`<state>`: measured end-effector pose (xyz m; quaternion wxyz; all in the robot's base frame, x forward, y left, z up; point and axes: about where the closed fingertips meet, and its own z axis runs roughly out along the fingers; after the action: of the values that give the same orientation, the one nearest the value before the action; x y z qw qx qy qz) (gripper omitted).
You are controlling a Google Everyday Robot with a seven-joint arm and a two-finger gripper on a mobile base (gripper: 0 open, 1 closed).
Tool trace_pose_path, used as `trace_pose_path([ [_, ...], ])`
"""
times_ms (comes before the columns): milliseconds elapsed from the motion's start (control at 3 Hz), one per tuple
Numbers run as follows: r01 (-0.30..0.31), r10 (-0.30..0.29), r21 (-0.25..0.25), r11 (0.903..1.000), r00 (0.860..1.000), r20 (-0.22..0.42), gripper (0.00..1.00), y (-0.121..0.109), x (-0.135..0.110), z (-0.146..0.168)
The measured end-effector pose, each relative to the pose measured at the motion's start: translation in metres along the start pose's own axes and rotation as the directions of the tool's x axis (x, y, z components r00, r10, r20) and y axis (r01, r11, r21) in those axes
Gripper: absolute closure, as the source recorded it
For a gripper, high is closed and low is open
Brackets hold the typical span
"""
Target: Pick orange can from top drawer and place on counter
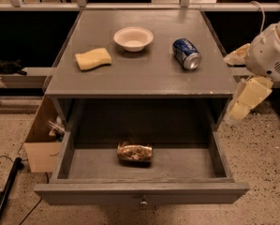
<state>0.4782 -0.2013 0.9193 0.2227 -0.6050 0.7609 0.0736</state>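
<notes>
The orange can [135, 152] lies on its side on the floor of the open top drawer [142, 194], near the middle. The counter [139, 74] is the grey top above the drawer. My gripper [229, 86] hangs in the air at the right edge of the cabinet, beside the counter's front right corner and above the drawer's right wall. Its pale fingers [246, 96] stand apart and hold nothing. It is well to the right of the can and higher than it.
On the counter lie a blue can [186, 53] on its side, a white bowl [133, 38] and a yellow sponge [92, 58]. A cardboard box [42, 142] stands on the floor left of the cabinet. A dark pole [3, 191] lies at the lower left.
</notes>
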Motion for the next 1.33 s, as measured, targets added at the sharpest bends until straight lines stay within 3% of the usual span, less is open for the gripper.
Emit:
trace_pose_path([
  [333, -0.006, 0.006, 0.002, 1.0000, 0.998, 0.063, 0.00, -0.003, -0.004, -0.003],
  [667, -0.069, 0.075, -0.063, 0.9957, 0.991, 0.114, 0.00, 0.014, 0.022, 0.019],
  [1000, -0.123, 0.137, -0.115, 0.9857, 0.983, 0.119, 0.00, 0.041, 0.054, 0.042],
  [1333, -0.145, 0.162, -0.149, 0.9781, 0.981, 0.108, 0.00, 0.059, 0.070, 0.063],
])
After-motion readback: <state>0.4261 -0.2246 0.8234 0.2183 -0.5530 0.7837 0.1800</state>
